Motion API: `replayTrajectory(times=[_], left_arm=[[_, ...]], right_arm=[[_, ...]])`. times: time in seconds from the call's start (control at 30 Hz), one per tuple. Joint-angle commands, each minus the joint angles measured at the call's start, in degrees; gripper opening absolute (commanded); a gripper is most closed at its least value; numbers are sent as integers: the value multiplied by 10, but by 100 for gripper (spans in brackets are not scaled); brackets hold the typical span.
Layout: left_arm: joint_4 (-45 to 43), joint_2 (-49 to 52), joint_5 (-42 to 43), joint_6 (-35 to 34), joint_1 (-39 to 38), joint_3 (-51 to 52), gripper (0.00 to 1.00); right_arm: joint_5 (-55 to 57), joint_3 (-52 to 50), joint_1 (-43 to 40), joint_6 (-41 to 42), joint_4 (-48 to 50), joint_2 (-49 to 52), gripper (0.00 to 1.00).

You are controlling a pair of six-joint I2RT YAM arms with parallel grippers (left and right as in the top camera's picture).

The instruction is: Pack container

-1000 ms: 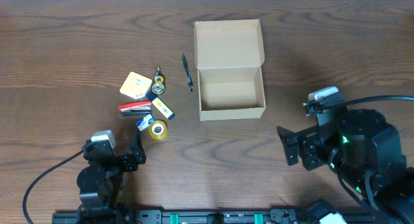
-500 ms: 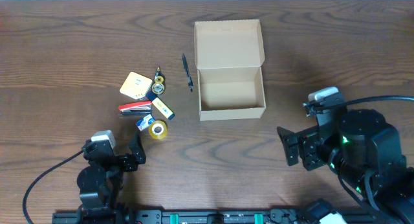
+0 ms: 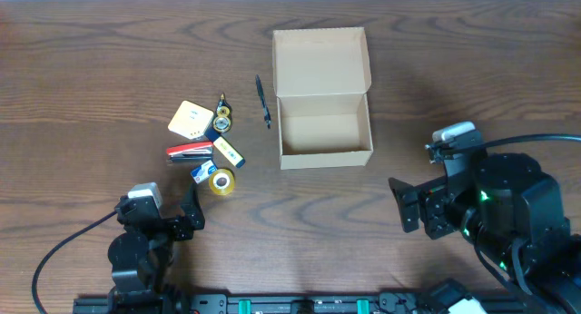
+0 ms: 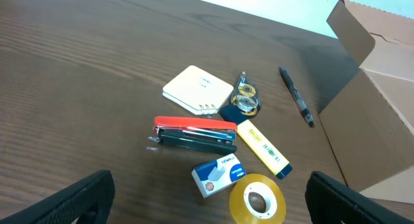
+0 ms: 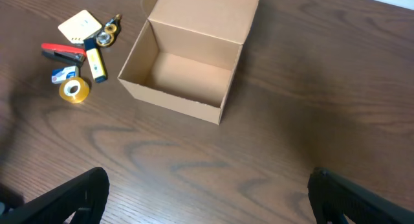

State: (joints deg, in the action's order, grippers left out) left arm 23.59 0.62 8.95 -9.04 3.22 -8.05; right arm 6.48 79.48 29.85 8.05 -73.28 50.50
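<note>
- Dark wooden table (image 3: pixel 109 42).
- Open cardboard box (image 3: pixel 320 131), lid flap laid back.
- Black pen (image 3: pixel 263 102) just left of it.
- Cluster further left: notepad (image 3: pixel 190 120), stapler (image 3: pixel 188 152), highlighter (image 3: pixel 229 152), tape roll (image 3: pixel 221 181).

No text can be read; marks on the blue box (image 4: pixel 218 174) and yellow highlighter (image 4: pixel 262 147) are too blurred

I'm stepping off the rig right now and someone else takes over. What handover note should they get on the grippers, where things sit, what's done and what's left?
Left gripper: open, holding nothing, near the table's front edge, short of the stationery.
Right gripper: open, holding nothing, front right of the box.
Container: upright mid-table, lid flap open toward the far side, nothing inside.
To its left: pen alone. Further left, in a cluster: yellow pad, stapler, highlighter, tape roll, small blue box.
Done: nothing packed.
Left: all items into the box, then probably close the lid.
</note>
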Motion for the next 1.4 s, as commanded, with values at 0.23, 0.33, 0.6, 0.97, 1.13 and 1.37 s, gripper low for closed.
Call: replayTrajectory(times=[0.23,0.33,0.6,0.97,1.13,1.37], left_arm=[[1,-4,-5,0,1,11,95],[1,-4,-4,0,1,11,95],[1,-4,1,0,1,11,95],[-5,-4,2,-49,1,11,95],[9,7,31,-44,1,-24,95],[44,133,31,16,1,-140,95]], right_arm=[[6,-1,-3,-2,-1,0,99],[6,-1,-3,-2,-1,0,99],[6,-1,-3,-2,-1,0,99],[6,-1,-3,-2,-1,0,99],[6,-1,-3,-2,-1,0,99],[6,-1,-3,-2,-1,0,99]])
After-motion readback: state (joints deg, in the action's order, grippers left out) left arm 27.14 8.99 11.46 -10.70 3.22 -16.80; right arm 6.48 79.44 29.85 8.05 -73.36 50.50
